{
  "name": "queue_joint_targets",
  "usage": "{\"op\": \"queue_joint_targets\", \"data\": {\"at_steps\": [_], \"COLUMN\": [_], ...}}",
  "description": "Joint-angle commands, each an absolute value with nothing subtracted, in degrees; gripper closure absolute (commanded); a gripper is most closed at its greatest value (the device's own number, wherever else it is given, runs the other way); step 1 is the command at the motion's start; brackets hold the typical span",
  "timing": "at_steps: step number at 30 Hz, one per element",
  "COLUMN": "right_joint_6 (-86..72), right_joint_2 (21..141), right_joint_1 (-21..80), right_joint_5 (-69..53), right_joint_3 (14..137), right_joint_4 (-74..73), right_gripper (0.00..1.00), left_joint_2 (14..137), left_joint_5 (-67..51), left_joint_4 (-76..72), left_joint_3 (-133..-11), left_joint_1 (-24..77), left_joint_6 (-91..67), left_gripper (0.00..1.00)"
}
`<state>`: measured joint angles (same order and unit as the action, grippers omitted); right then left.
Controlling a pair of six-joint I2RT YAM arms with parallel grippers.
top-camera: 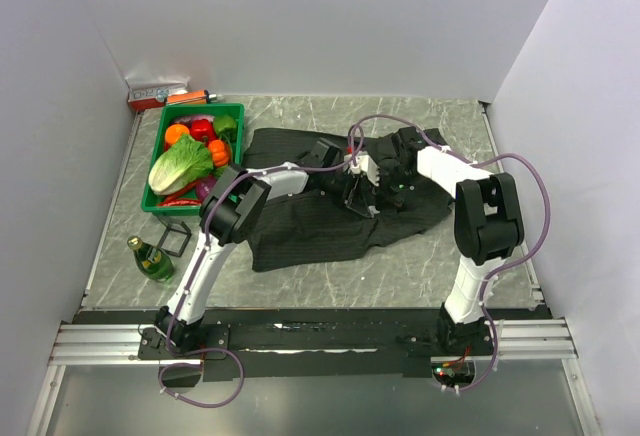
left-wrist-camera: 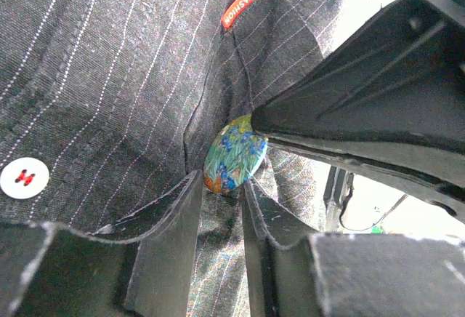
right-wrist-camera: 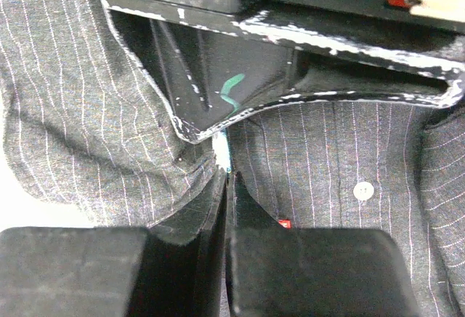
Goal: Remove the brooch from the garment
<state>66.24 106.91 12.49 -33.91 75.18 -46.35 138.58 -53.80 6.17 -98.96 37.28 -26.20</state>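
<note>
The brooch [left-wrist-camera: 234, 155] is a round badge with a blue, green and orange flower print, pinned to the dark pinstriped garment [left-wrist-camera: 109, 84]. The small red piece [left-wrist-camera: 239, 6] is a sewn "FASHION" label. My left gripper [left-wrist-camera: 221, 179] has its jaws a narrow gap apart, tips on the cloth just below the brooch. My right gripper [right-wrist-camera: 228, 175] is shut on the brooch's edge [right-wrist-camera: 224, 150], seen edge-on. In the top view both grippers, left [top-camera: 352, 194] and right [top-camera: 375, 188], meet over the garment [top-camera: 300, 221]; the brooch is hidden there.
A green basket [top-camera: 200, 108] of toy vegetables stands at the left. A green bottle [top-camera: 152, 259] and a black wire stand [top-camera: 177, 239] are near it. A small box [top-camera: 158, 94] lies in the back left corner. A pale shirt button [left-wrist-camera: 24, 177] shows left of the fingers.
</note>
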Motion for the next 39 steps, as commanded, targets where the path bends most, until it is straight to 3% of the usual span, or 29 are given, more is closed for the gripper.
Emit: {"op": "queue_joint_targets", "data": {"at_steps": [1, 15, 20, 24, 38, 39], "right_joint_6": [64.3, 57.8, 55.2, 54.7, 48.5, 47.8], "right_joint_2": [108.1, 110.7, 112.2, 112.8, 114.1, 113.6], "right_joint_1": [12.2, 12.2, 12.2, 12.2, 12.2, 12.2], "right_joint_5": [-34.8, -34.4, -34.7, -35.1, -35.9, -35.1], "right_joint_3": [78.0, 80.4, 82.2, 83.2, 84.8, 84.5], "right_joint_4": [-47.5, -47.5, -48.5, -49.4, -49.7, -49.2], "right_gripper": [1.0, 1.0, 1.0, 1.0, 1.0, 0.95], "left_joint_2": [135.3, 135.7, 135.4, 135.6, 133.9, 133.2], "left_joint_5": [-51.2, -51.2, -51.3, -48.8, -52.5, -52.1], "left_joint_4": [4.0, -9.2, -16.0, -15.7, -27.8, -28.1], "left_joint_3": [-97.6, -94.6, -92.5, -92.9, -87.9, -87.6], "left_joint_1": [37.4, 37.6, 37.6, 37.7, 37.7, 37.6], "left_joint_6": [-23.9, -28.2, -31.9, -31.3, -37.2, -37.6], "left_gripper": [0.66, 0.74, 0.64, 0.62, 0.99, 0.99]}}
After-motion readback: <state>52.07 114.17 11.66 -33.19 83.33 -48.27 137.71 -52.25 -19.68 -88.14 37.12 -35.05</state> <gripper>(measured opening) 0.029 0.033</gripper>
